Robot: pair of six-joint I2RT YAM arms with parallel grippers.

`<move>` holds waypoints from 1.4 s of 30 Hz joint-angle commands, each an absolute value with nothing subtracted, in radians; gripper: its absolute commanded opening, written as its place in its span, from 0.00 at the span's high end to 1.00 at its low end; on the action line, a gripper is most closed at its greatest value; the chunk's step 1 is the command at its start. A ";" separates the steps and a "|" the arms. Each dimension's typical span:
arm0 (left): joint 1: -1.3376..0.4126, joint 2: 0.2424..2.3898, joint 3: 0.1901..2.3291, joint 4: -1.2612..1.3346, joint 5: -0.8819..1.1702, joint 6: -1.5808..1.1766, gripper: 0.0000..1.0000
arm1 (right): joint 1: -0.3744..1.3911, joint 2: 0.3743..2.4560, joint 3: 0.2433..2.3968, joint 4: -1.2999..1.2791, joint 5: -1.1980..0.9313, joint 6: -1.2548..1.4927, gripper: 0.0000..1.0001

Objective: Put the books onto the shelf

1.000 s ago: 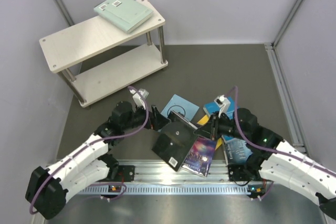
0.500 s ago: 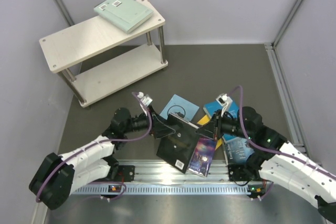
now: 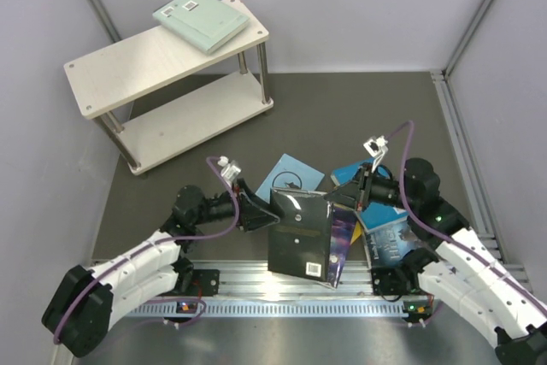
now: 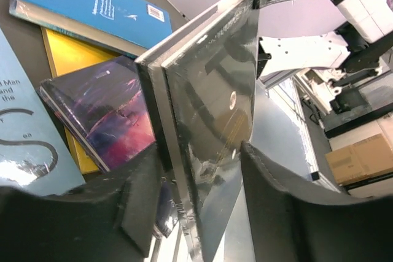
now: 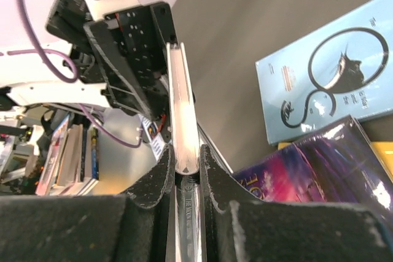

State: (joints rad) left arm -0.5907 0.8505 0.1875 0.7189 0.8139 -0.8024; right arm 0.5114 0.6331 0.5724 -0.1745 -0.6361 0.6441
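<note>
Two grippers now meet on the dark book [image 3: 299,232], which a second ago hung skewed above the pile, clear of the wide-open left gripper [image 3: 263,214]. Those jaws straddle its left edge; whether they clamp it, I cannot tell. The right gripper [image 3: 344,198] pinches its far right corner. The book is raised, long axis near-to-far, barcode end nearest. The shelf [image 3: 128,61] stands well behind it, leftward.

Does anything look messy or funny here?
The dark book is tipped up on edge between the left pincer and right pincer, above a jumbled heap of overlapping books. On the shelf, the pale green book lies crooked, a corner seemingly past the back edge.
</note>
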 commanded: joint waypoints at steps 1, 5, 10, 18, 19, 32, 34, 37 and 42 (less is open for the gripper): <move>-0.612 0.844 0.178 0.837 0.882 -0.836 0.47 | 0.479 0.652 0.597 0.046 -0.641 0.709 1.00; -0.638 0.890 0.193 0.883 0.873 -0.851 0.53 | 0.477 0.675 0.561 0.127 -0.646 0.750 1.00; -0.693 0.971 0.213 0.977 0.850 -0.876 0.53 | 0.479 0.721 0.548 0.178 -0.643 0.755 1.00; -0.715 0.973 0.225 0.934 0.747 -0.871 1.00 | 0.474 0.762 0.542 0.180 -0.598 0.745 1.00; -0.715 0.957 0.233 0.899 0.721 -0.861 1.00 | 0.472 0.765 0.545 0.173 -0.586 0.746 1.00; -0.698 0.841 0.750 0.106 0.298 -0.585 1.00 | 0.400 0.686 0.781 -0.392 -0.135 0.612 0.00; -0.693 0.868 0.875 0.065 0.273 -0.560 1.00 | 0.391 0.664 0.790 -0.428 -0.080 0.609 0.00; -0.683 0.975 1.065 0.016 0.258 -0.506 1.00 | 0.387 0.632 0.778 -0.433 -0.064 0.612 0.00; -0.601 1.158 1.412 -0.092 0.299 -0.477 1.00 | 0.385 0.632 0.739 -0.434 -0.104 0.637 0.00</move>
State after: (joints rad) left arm -0.6479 1.1007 1.2156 -0.1287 0.2996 -0.5182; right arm 0.3969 0.6250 0.7460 -0.4019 -0.1238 0.6369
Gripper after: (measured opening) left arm 0.275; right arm 0.996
